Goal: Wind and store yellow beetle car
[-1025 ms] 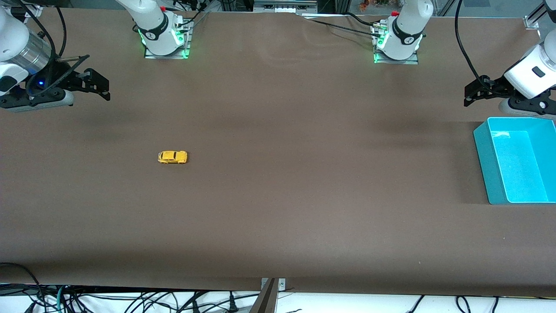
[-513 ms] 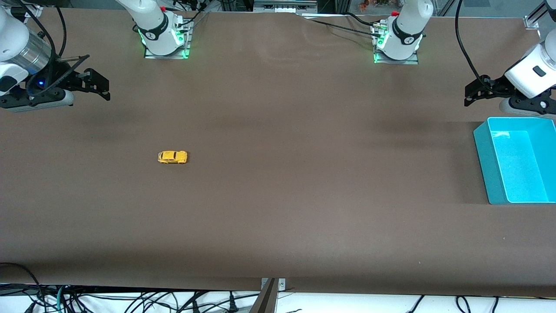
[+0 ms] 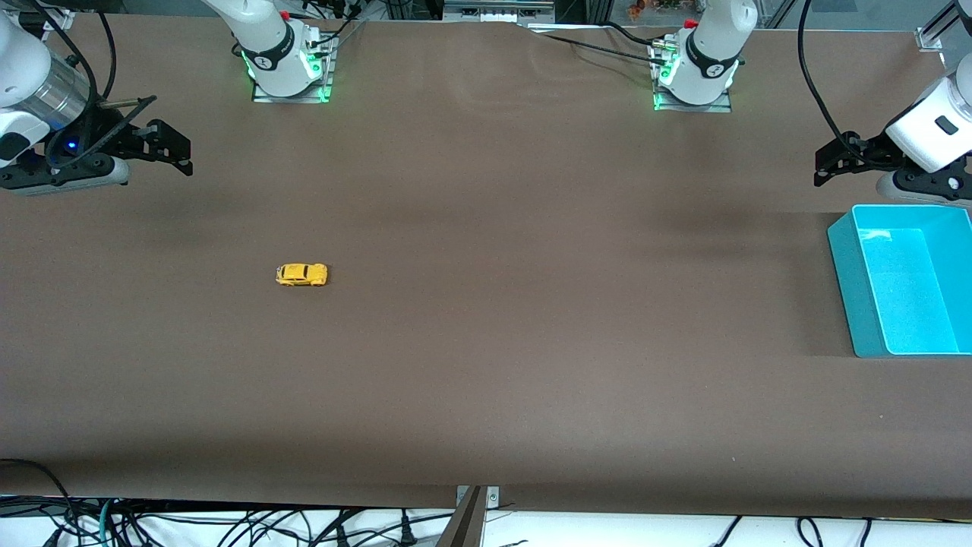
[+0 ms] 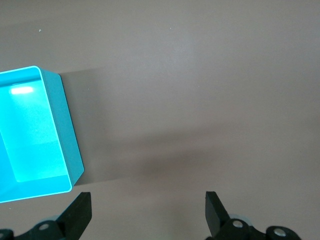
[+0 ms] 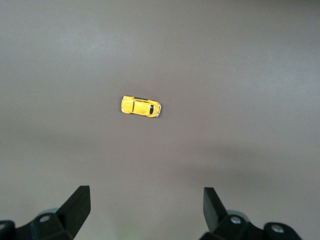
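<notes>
The yellow beetle car [image 3: 301, 274] sits alone on the bench [image 3: 486, 365]. The right pincer [image 3: 173, 149] hangs wide open, ready to grab it. The left pincer [image 3: 829, 161], open too, waits by the blue box [image 3: 845, 277] meant for storing.

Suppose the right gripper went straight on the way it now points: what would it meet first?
Probably bare table. The open right gripper points down at it; the yellow car lies ahead, off that line, though depth is unclear.
</notes>
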Controlling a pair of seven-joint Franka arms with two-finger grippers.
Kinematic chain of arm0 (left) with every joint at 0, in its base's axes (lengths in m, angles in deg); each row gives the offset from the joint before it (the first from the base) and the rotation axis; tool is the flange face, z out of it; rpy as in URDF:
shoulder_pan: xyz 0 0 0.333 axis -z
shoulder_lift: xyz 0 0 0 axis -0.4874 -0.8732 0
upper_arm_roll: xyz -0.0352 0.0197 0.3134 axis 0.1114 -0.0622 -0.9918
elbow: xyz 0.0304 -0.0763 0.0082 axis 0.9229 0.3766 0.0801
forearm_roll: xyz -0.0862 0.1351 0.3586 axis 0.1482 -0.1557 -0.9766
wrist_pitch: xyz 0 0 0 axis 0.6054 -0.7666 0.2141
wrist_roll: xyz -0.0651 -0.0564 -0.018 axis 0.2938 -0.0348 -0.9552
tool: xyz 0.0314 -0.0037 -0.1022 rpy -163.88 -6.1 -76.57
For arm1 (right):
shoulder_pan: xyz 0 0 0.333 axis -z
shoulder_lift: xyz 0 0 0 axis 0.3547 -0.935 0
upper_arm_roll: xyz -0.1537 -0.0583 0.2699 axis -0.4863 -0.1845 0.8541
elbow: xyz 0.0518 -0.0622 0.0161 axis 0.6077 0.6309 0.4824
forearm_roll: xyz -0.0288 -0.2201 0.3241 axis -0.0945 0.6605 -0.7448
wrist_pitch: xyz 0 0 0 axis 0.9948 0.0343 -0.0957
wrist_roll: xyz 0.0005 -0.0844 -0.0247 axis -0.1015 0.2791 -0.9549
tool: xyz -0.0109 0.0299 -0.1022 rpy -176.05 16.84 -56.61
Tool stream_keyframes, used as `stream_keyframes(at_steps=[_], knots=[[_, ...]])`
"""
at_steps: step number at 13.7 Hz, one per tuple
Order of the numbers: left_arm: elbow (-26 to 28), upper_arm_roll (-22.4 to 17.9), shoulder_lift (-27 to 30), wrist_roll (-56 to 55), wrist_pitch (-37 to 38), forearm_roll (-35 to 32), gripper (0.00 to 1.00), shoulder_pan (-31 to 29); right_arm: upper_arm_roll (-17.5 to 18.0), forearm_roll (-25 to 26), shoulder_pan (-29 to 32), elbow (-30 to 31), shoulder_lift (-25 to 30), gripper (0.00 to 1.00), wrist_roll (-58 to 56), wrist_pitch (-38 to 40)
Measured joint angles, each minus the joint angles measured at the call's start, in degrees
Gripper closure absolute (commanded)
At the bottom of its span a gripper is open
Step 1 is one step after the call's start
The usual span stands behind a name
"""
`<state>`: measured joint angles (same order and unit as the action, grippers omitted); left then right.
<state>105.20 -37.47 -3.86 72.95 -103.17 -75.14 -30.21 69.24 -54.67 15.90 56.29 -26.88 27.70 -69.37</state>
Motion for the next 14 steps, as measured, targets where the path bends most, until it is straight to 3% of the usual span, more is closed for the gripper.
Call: stream_keyframes(at_steps=[14], knots=[[0.00,0.15,-0.92,-0.01,0.47,0.00,0.00,-0.29,0.00,0.00,0.00,2.16,-0.42,0.00,0.00,-1.41]])
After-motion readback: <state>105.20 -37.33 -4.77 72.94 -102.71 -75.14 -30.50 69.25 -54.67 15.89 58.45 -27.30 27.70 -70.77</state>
